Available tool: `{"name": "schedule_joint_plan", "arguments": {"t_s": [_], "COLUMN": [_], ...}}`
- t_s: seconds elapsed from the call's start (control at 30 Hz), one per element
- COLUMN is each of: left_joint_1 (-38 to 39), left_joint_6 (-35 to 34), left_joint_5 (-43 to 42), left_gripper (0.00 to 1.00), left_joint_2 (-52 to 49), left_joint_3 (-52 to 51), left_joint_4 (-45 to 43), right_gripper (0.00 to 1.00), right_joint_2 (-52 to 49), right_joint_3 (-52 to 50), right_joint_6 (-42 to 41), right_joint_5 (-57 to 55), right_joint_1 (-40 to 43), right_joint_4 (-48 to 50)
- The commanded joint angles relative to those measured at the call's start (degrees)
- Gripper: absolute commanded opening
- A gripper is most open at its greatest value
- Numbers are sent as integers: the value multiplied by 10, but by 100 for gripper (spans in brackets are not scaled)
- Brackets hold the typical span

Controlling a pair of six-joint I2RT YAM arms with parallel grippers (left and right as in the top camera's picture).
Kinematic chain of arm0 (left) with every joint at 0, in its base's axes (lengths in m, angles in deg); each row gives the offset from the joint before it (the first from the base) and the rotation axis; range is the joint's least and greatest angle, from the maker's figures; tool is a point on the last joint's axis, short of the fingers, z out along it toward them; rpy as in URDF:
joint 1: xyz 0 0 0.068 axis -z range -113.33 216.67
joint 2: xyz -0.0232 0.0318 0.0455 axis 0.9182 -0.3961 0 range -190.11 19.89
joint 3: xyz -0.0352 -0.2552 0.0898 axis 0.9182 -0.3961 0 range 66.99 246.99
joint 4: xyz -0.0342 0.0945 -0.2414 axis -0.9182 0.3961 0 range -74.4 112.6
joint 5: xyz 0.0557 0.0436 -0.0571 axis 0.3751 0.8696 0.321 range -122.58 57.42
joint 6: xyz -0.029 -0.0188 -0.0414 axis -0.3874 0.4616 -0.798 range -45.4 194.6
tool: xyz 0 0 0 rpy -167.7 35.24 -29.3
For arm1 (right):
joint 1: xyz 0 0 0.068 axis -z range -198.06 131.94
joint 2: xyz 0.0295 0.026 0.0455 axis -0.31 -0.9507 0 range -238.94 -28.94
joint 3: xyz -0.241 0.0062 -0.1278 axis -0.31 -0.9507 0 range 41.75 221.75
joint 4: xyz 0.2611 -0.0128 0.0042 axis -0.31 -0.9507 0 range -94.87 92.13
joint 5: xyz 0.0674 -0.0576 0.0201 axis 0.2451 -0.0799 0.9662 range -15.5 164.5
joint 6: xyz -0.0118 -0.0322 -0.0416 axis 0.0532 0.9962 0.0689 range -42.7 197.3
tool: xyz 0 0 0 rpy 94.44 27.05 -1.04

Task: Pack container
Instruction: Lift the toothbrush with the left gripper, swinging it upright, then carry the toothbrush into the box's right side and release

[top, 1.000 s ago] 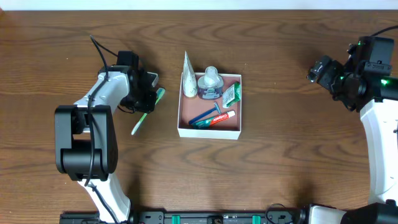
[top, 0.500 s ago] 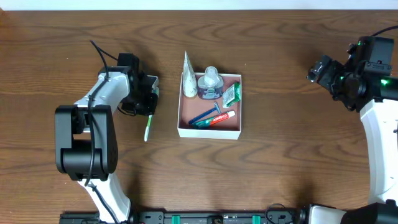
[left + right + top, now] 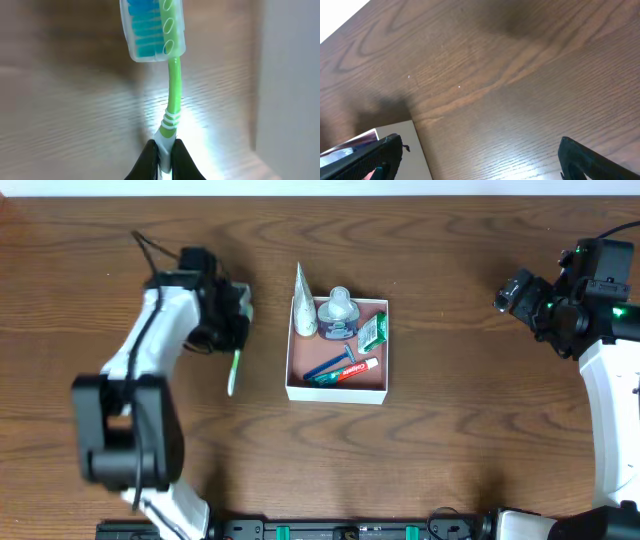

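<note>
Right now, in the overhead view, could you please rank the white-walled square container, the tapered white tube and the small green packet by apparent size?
1. white-walled square container
2. tapered white tube, perhaps nearer the camera
3. small green packet

Overhead: straight down, far, whole worktop (image 3: 450, 440). Left wrist: very near, looking along toothbrush (image 3: 173, 85). Right wrist: low, oblique over worktop; container (image 3: 417, 155) corner shared with overhead

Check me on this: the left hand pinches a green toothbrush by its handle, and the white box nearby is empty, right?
Not empty. The left hand does pinch the green toothbrush by its handle, but the overhead view shows the container holding a toothpaste tube, a blue razor and more.
</note>
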Motion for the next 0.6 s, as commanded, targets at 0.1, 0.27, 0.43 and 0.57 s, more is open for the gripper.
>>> {"name": "schedule_joint_plan", "arguments": {"t_s": [0.1, 0.27, 0.43, 0.57], "left_joint_1": [7, 41, 112, 186], "left_joint_6": [-2, 10, 86, 181], "left_joint_5": [1, 1, 1, 1], "left_gripper": [6, 6, 6, 6], "left_joint_2": [167, 255, 297, 298], "left_joint_3": [26, 26, 26, 26], "left_joint_4": [2, -5, -10, -10], "right_gripper": [99, 99, 99, 99], "right_joint_2": [0, 0, 0, 0], "right_joint_3": [5, 5, 5, 5], "right_joint_6": [5, 5, 5, 5], "right_joint_5": [-2, -2, -2, -2], "right_joint_1": [3, 3, 3, 3], "right_joint_4": [-1, -1, -1, -1]}}
